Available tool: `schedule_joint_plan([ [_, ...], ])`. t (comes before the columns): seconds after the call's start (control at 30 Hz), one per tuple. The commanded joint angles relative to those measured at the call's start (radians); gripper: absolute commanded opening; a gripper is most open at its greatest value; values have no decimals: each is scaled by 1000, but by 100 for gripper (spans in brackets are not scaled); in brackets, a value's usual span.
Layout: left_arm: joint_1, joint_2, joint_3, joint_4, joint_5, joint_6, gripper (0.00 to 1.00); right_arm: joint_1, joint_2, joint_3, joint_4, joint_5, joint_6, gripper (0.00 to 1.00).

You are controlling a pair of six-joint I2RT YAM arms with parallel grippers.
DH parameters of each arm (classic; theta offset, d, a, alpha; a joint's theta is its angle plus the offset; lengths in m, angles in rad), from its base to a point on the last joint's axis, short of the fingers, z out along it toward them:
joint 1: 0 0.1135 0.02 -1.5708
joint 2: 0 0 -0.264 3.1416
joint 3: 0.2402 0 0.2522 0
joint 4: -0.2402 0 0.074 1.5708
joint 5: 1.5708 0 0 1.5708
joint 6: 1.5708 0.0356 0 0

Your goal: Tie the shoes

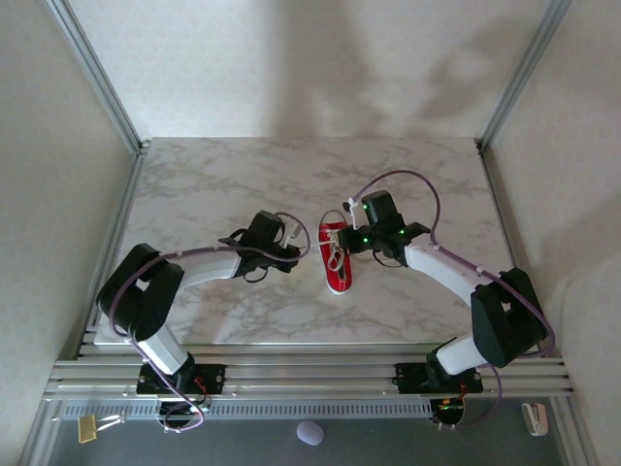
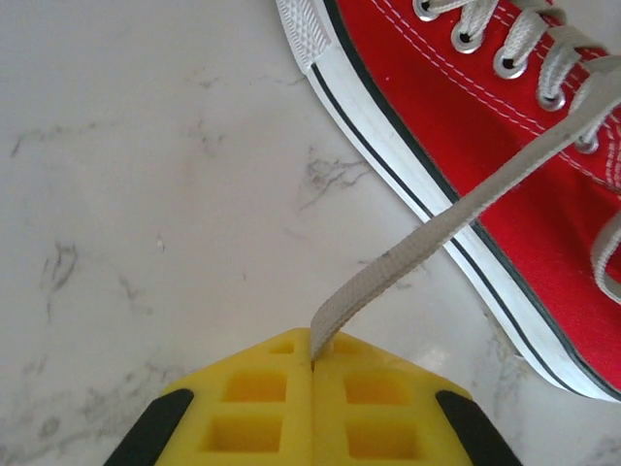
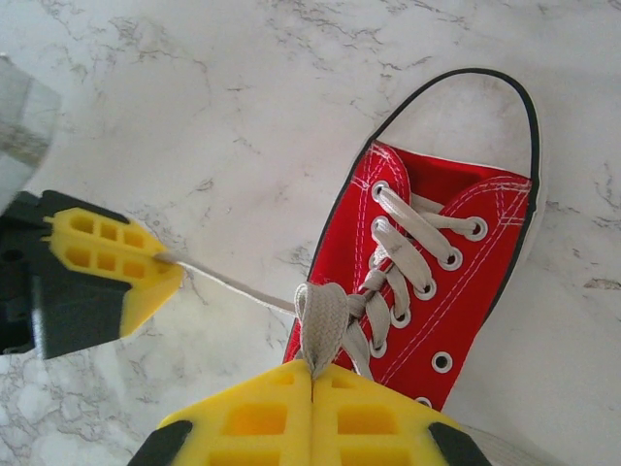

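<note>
While both arms bend inward over the marble table (image 1: pixel 213 184), you've got the left gripper (image 2: pixel 312 357) clamped on one white lace end (image 2: pixel 437 231), pulled straight, and the right gripper (image 3: pixel 311 377) pinching a lace loop (image 3: pixel 321 313); the red sneaker (image 1: pixel 337 256) lies mid-table between them.

Canvas sneaker (image 2: pixel 456 136), glossy marbled table (image 2: pixel 146 194)
</note>
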Motion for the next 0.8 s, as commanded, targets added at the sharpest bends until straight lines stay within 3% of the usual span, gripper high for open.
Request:
schedule_joint_plan([
  [0.0, -7, -61, -37, 60, -28, -145, 0, 7, -3, 33, -13, -4, 5, 0],
  [0.27, -19, -47, -56, 19, 12, -256, 0, 6, 3, 38, -15, -15, -3, 0],
  [0.77, -104, -54, -185, 128, 45, -516, 0, 6, -39, 9, 21, -35, -28, 0],
])
